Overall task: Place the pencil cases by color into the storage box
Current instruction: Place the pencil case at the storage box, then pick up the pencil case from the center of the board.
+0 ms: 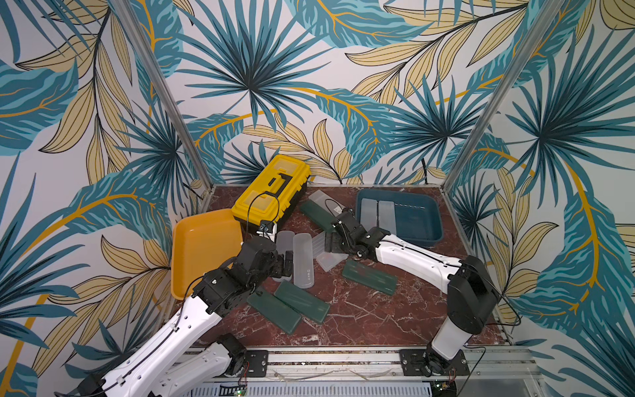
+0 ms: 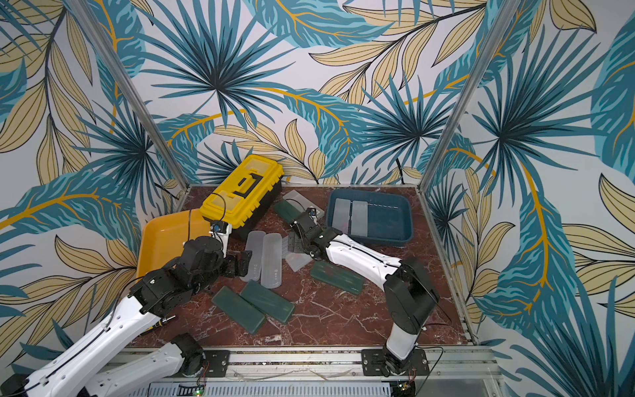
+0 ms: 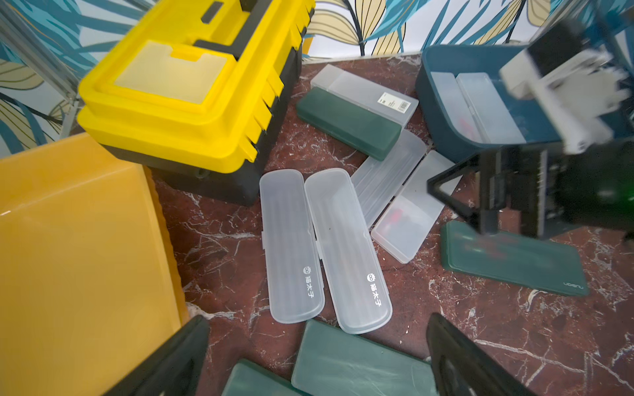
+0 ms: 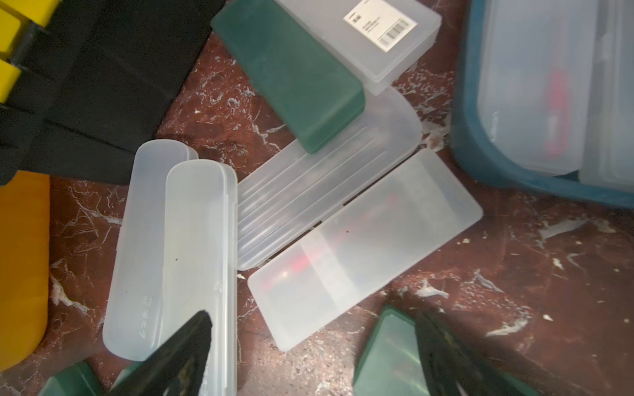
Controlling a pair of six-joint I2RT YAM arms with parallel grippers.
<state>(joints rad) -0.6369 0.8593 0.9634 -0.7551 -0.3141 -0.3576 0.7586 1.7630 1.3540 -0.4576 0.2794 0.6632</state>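
Left wrist view: left pincer (image 3: 319, 320) is seen wide open and empty, near two rounded frosted pencil cases (image 3: 291, 240). Right pincer (image 4: 312, 319) is open and empty over a flat frosted pencil case (image 4: 363, 250). Two boxed frosted cases (image 1: 378, 214) lie in the blue storage box (image 1: 434, 220); green pencil cases (image 1: 302, 302) lie on the counter (image 1: 395, 316).

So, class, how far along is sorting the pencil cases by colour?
Done: two frosted cases lie in the blue bin. In hand: nothing; left gripper and right gripper hang open. Left: five frosted cases and four green cases on the table.
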